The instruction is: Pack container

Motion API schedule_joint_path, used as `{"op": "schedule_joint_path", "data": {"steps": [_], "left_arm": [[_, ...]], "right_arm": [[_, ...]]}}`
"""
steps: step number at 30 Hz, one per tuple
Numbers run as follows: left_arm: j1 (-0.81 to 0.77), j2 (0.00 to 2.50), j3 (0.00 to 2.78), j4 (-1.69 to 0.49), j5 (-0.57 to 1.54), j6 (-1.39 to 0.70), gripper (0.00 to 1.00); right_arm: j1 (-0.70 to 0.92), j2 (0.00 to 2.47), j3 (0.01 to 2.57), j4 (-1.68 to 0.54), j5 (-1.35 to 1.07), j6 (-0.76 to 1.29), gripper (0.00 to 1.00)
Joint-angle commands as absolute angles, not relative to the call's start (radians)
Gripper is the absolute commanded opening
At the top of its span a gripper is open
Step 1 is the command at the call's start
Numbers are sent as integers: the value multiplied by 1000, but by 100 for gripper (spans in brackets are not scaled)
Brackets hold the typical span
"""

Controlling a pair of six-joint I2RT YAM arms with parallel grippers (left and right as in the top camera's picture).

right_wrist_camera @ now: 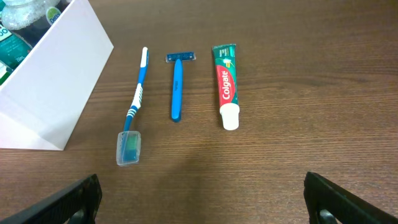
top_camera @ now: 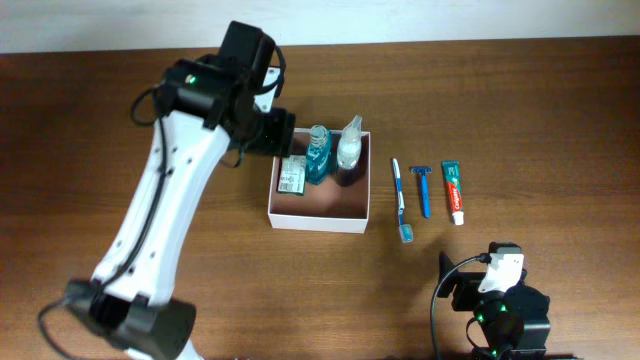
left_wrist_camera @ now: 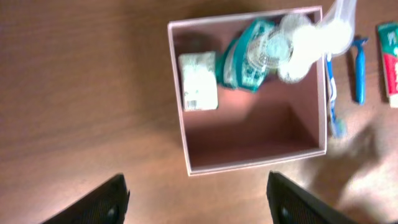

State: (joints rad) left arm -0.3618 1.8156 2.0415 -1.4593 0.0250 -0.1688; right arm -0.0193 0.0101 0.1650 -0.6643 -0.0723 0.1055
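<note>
Partly packed, the container (top_camera: 318, 219) was pictured on the bench (top_camera: 520, 100) with a packet (top_camera: 292, 176), blue bottle (top_camera: 319, 158) and spray bottle (top_camera: 349, 150) inside. Toothbrush (top_camera: 401, 200), razor (top_camera: 424, 192) and toothpaste (top_camera: 454, 190) were left lying beside it. Left fingers (left_wrist_camera: 106, 202) and right fingers (right_wrist_camera: 74, 199) were held spread, empty.

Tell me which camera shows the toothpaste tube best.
The right wrist view. The toothpaste tube lies there whole and close, cap toward the camera, its label readable, beside the razor. The overhead view shows all of it, but small. The left wrist view catches only part of it, blurred, cut off at the right edge.
</note>
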Motion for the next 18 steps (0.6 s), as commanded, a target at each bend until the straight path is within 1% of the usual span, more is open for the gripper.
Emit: {"op": "schedule_joint_path", "data": {"steps": [1,2,3,8,18], "left_arm": [[-342,1780,2048,-1523,-54,-164,74],[-331,1775,2048,-1555,-53,-165,74],[-310,1767,2048,-1611,-54,-164,99],[-258,1761,2048,-1688,-41,-164,100],[-257,1761,2048,-1688,-42,-164,100]], "right_arm": [[-26,3,159,-663,-71,113,99],[-26,3,159,-663,-71,113,99],[-26,3,159,-663,-71,113,99],[-26,3,159,-663,-71,113,99],[-26,3,159,-653,-71,113,99]]}}
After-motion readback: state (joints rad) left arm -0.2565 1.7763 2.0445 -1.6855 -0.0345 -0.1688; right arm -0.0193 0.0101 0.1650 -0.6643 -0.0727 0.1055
